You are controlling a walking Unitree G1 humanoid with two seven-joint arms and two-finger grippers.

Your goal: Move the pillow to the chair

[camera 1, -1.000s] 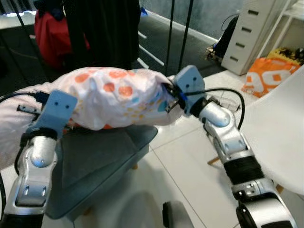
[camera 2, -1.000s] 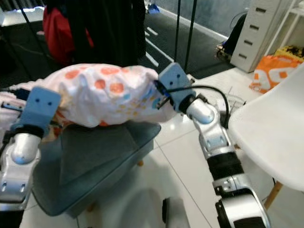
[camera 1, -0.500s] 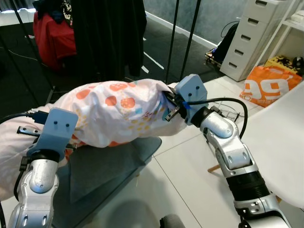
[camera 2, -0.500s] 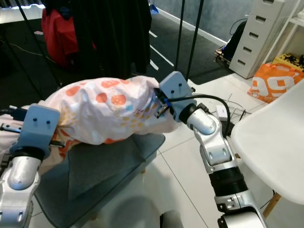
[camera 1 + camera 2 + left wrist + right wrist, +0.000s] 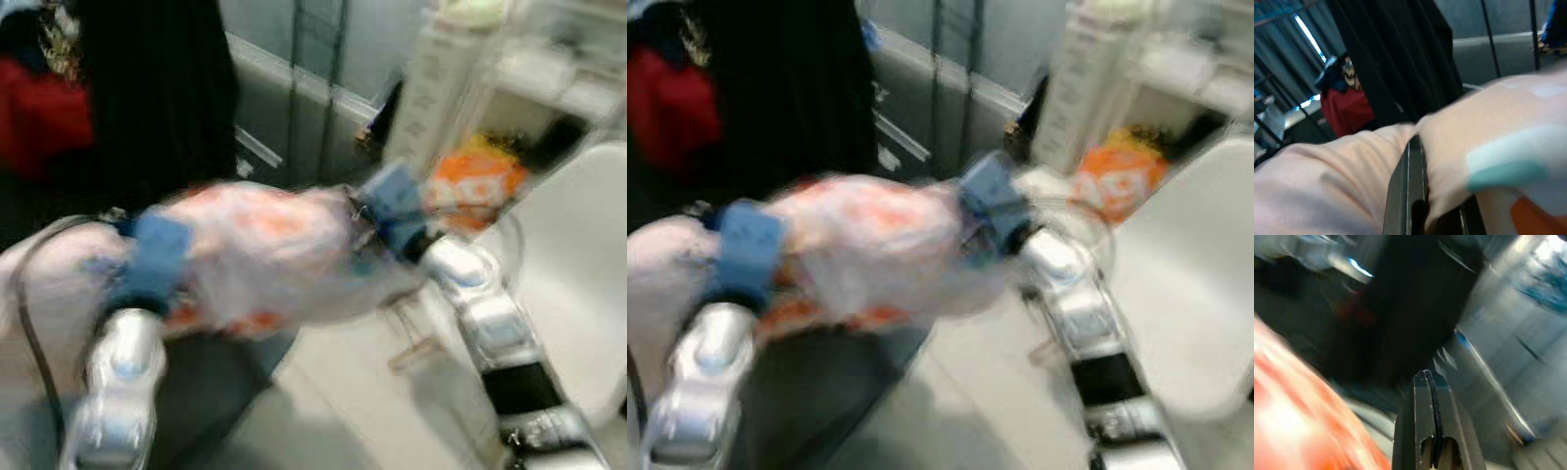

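Note:
The picture is blurred by motion. The white pillow with orange spots (image 5: 265, 255) hangs in the air between my two arms, held by my left gripper. My left gripper's fingers pinch its cloth partway along, with fabric bulging on both sides of them. My right gripper (image 5: 1425, 377) is shut, with the pillow's spotted cloth (image 5: 1298, 411) beside it and nothing between the fingers. Its blue wrist block (image 5: 387, 206) sits at the pillow's right end. The white chair (image 5: 578, 284) stands to the right, beyond my right arm.
A grey-blue armchair (image 5: 206, 392) sits under the pillow. Dark hanging clothes (image 5: 157, 88) and a red bag (image 5: 39, 127) are behind. A white drawer unit (image 5: 431, 88) and an orange bag (image 5: 480, 181) stand at the back right on the pale tiled floor (image 5: 343, 411).
The whole view has swung and blurred, so the camera is moving; the orange bag and drawers now sit further left. The pillow stays held by the left gripper.

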